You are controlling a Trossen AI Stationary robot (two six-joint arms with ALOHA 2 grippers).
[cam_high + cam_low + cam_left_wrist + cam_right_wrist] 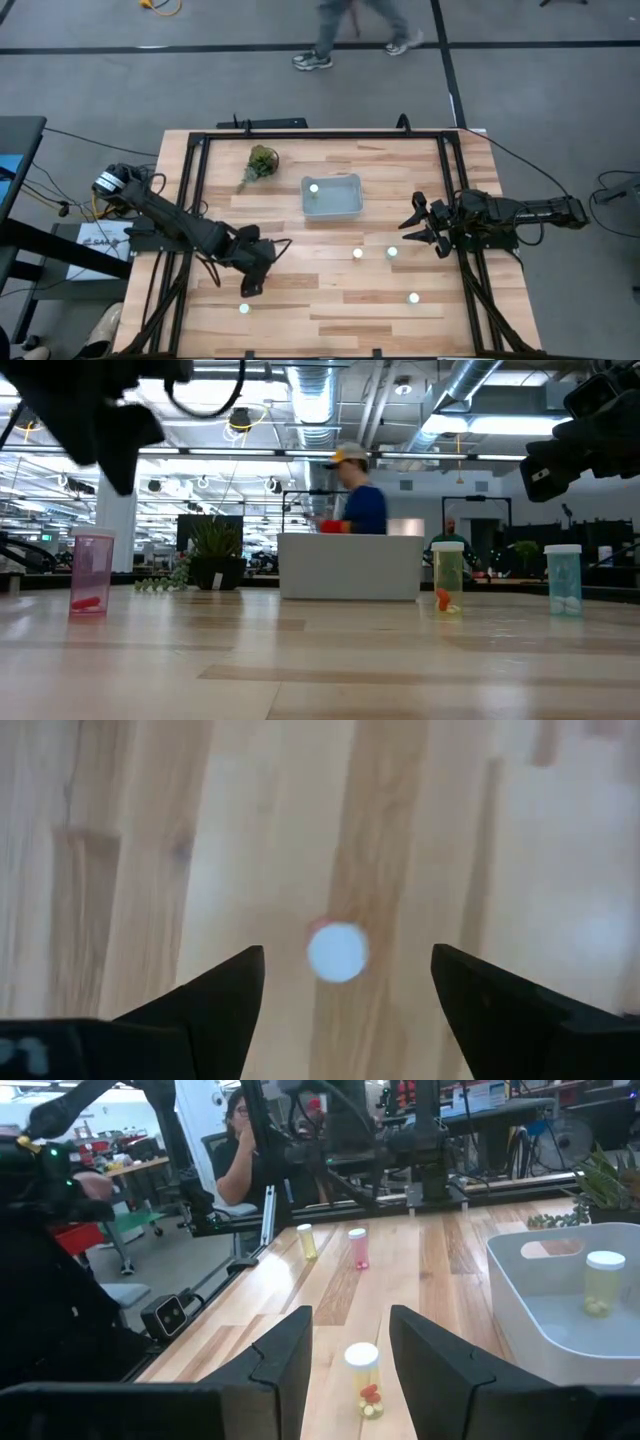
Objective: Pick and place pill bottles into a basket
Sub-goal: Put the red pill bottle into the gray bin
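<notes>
Left gripper (247,287) jaws wide above a pill bottle (243,308), right gripper (418,226) jaws partly open beside the basket (332,196)

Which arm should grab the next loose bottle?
Left. The left gripper hangs open right above a bottle; the right gripper, also open, stands farther from its nearest one.

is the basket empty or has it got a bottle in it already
Not empty: one white-capped pill bottle stands upright inside the basket; the high view shows its cap within the rim.

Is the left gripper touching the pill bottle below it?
Apart. In the left wrist view the pill bottle sits between the open left gripper with wood showing on both sides.
</notes>
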